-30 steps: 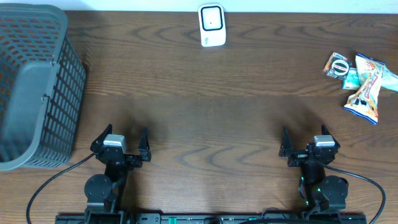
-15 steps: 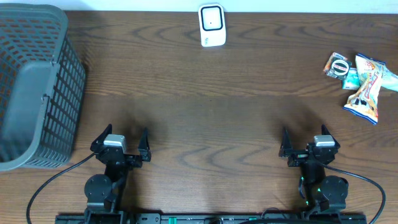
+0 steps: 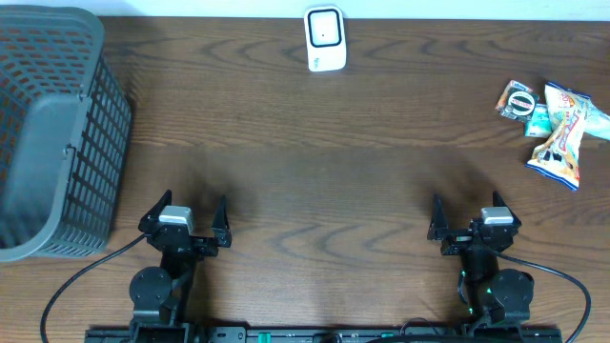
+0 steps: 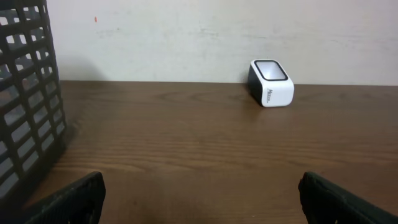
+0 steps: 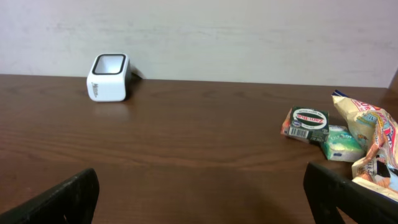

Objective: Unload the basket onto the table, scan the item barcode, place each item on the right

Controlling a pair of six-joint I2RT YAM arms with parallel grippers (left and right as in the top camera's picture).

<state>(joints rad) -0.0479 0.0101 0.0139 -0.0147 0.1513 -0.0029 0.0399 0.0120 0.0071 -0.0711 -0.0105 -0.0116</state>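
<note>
A white barcode scanner (image 3: pixel 324 38) stands at the table's far edge, also visible in the left wrist view (image 4: pixel 271 83) and the right wrist view (image 5: pixel 108 77). The items lie at the far right: a small dark packet (image 3: pixel 518 99) with a barcode label (image 5: pixel 306 123), a pale green packet (image 3: pixel 538 119) and a crinkled snack bag (image 3: pixel 567 133). My left gripper (image 3: pixel 194 202) sits open near the front edge at the left, nothing between its fingers (image 4: pixel 200 186). My right gripper (image 3: pixel 466 202) is open too at the front right, well short of the items (image 5: pixel 200 180).
A large grey plastic basket (image 3: pixel 52 133) fills the left side of the table, its mesh wall (image 4: pixel 25 112) close to the left arm. Dark wooden table (image 3: pixel 315 152) runs between the arms and the scanner. A pale wall backs the table.
</note>
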